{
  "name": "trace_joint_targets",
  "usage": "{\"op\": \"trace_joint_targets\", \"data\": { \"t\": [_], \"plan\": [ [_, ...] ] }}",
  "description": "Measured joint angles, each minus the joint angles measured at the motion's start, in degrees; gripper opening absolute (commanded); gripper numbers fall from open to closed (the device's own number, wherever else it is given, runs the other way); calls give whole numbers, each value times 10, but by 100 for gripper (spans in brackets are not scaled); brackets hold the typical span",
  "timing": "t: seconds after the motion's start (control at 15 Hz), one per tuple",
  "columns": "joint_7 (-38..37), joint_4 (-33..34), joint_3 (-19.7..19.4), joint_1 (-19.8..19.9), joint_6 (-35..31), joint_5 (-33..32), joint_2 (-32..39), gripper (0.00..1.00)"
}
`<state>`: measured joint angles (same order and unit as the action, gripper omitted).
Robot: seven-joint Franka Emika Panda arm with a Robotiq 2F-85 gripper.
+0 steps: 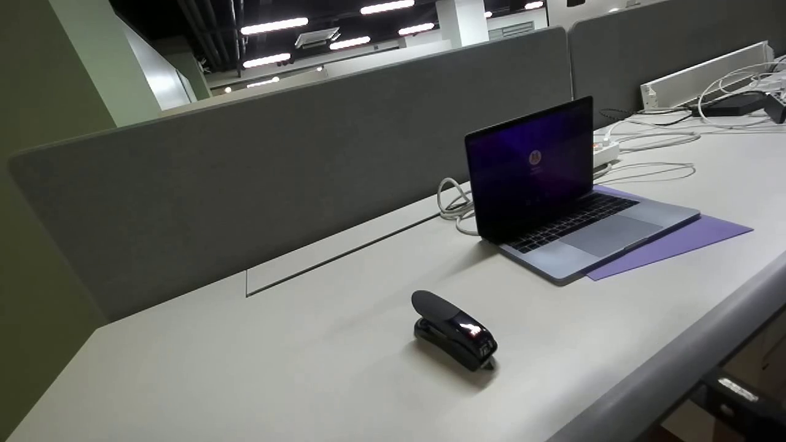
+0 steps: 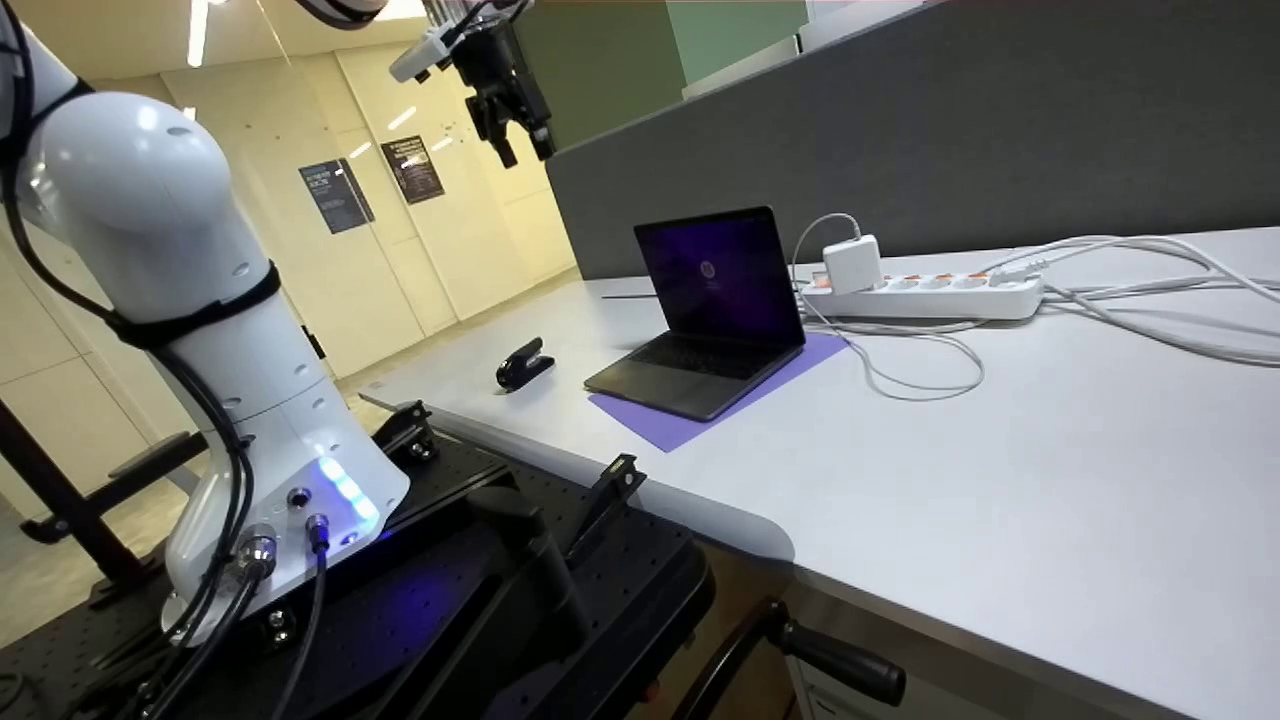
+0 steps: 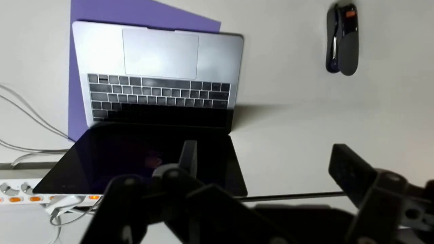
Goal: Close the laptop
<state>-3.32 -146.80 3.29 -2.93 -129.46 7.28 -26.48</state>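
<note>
The laptop (image 1: 571,202) stands with its lid (image 1: 531,166) raised on the desk (image 1: 276,368), partly over a purple sheet (image 1: 681,245), probably a position marker. The gripper (image 3: 264,150) hangs higher than the laptop, spread and gripping nothing; the height presumably permits passage over the lid. The lid's top edge is exposed; its swing toward the keyboard (image 3: 159,92) appears unobstructed. Behind the laptop, the partition (image 1: 338,166) and power strip (image 2: 925,302) probably limit room; the stapler (image 1: 457,331) sits apart, beside it.

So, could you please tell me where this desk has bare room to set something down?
A broad patch of desk lies bare between the purple sheet, cables and front edge. Another lies past the stapler, away from the laptop, bordered by the partition. Behind the laptop it is crowded: power strip and cables.
</note>
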Motion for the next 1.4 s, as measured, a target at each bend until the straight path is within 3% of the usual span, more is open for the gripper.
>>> {"op": "trace_joint_targets", "data": {
  "t": [0.33,0.73,1.0,1.4],
  "plan": [
    [41,3,-31,9,-92,15,42,100],
    [185,37,-91,-5,-99,76,95,100],
    [191,43,-91,-6,-99,75,101,100],
    [190,46,-94,19,-184,69,141,100]
  ]
}}
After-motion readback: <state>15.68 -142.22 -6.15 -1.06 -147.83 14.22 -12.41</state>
